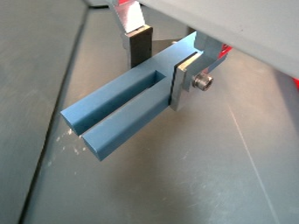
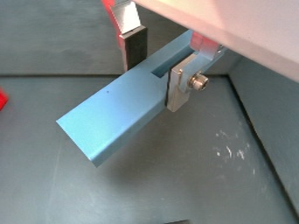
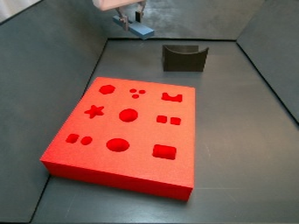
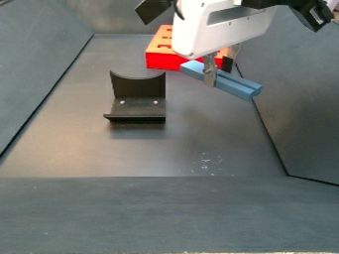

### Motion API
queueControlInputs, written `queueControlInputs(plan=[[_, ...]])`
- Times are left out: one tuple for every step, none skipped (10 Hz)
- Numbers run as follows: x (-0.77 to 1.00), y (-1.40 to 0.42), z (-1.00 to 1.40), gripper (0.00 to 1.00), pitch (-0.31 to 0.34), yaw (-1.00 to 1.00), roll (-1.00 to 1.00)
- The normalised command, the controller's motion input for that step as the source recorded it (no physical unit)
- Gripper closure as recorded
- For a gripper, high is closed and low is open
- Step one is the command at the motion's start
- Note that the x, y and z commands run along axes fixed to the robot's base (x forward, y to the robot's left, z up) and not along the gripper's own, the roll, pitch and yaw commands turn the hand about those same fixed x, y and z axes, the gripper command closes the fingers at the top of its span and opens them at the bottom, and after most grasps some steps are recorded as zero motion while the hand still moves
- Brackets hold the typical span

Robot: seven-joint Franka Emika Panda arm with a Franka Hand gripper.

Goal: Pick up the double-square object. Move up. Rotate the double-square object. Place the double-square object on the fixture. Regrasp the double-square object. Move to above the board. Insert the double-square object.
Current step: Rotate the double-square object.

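Chunky white housing on the gripper, black bits poking out at about 10 and 2 o'clock of it in a side view. Flat silver finger plates with dark pads, seen in both wrist views. Round metal screw bolted through one plate. Red-and-white patch just above the dark pad. Pale grey underside of the housing overhead.

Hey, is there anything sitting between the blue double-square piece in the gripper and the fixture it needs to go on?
Nothing visible does. The gripper holds the double-square object above the floor, beside the fixture. In both side views the dark floor between them is bare. The board lies apart from the fixture, not between the two.
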Motion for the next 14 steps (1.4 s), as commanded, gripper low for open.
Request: queueControlInputs(plan=[[0.01,0.02,-0.05,1.00,-0.017,-1.00,0.00],[0.01,0.02,-0.05,1.00,-0.018,-1.00,0.00],[0.01,0.02,-0.05,1.00,-0.021,-1.00,0.01],[0.01,0.02,-0.05,1.00,-0.024,-1.00,0.01],[0.01,0.02,-0.05,1.00,-0.027,-1.00,0.01],[0.01,0.02,-0.05,1.00,-0.031,-1.00,0.01],[0.01,0.02,-0.05,1.00,-0.038,-1.00,0.01],[0.01,0.02,-0.05,1.00,-0.042,-0.89,0.01],[0.01,0.02,-0.05,1.00,-0.038,-0.65,0.01],[0.01,0.02,-0.05,1.00,-0.033,-0.39,0.01],[0.01,0.02,-0.04,1.00,-0.031,-0.26,0.01],[0.00,0.00,-1.00,1.00,0.000,0.00,0.00],[0.00,0.00,-1.00,1.00,-0.005,0.02,0.00],[0.02,0.00,-1.00,1.00,-0.017,0.03,-0.01]])
